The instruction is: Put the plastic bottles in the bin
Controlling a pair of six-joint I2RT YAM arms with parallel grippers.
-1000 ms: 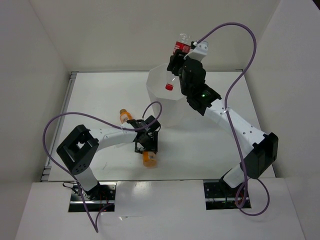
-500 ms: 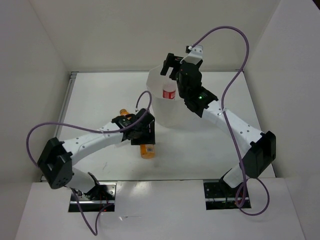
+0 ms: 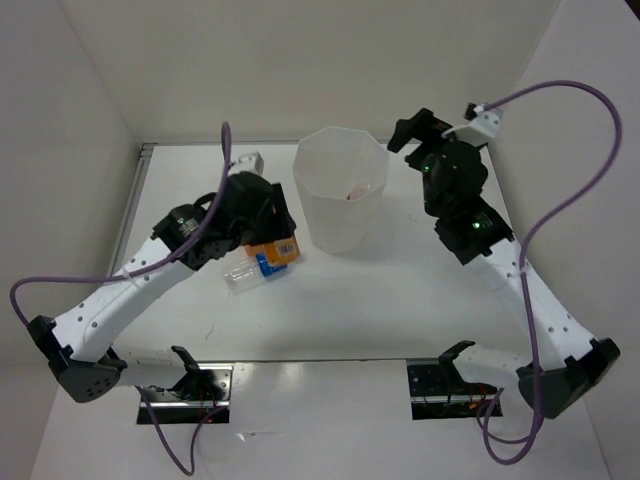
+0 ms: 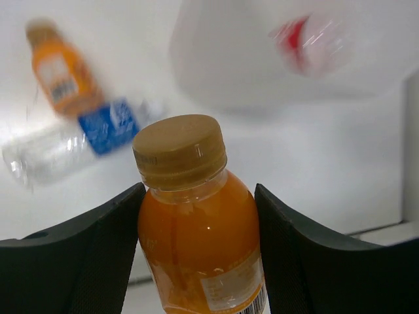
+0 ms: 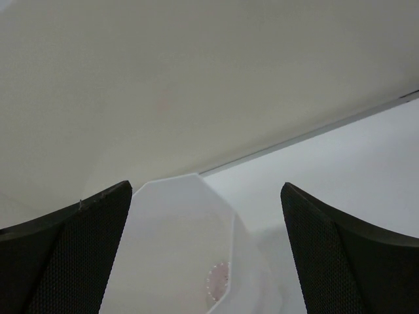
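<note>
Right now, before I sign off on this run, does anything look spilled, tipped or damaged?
Nothing spilled or damaged. The clear plastic bottle with blue label lies on its side beside a small loose orange bottle; the tall translucent white bin stands upright.

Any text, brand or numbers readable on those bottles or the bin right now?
No text is legible in any view.
Held orange bottle: pale label with a barcode edge, print too small.
Blue-label bottle: blurred.
Second orange bottle: label blurred.
Red-label bottle inside the bin: blurred.
</note>
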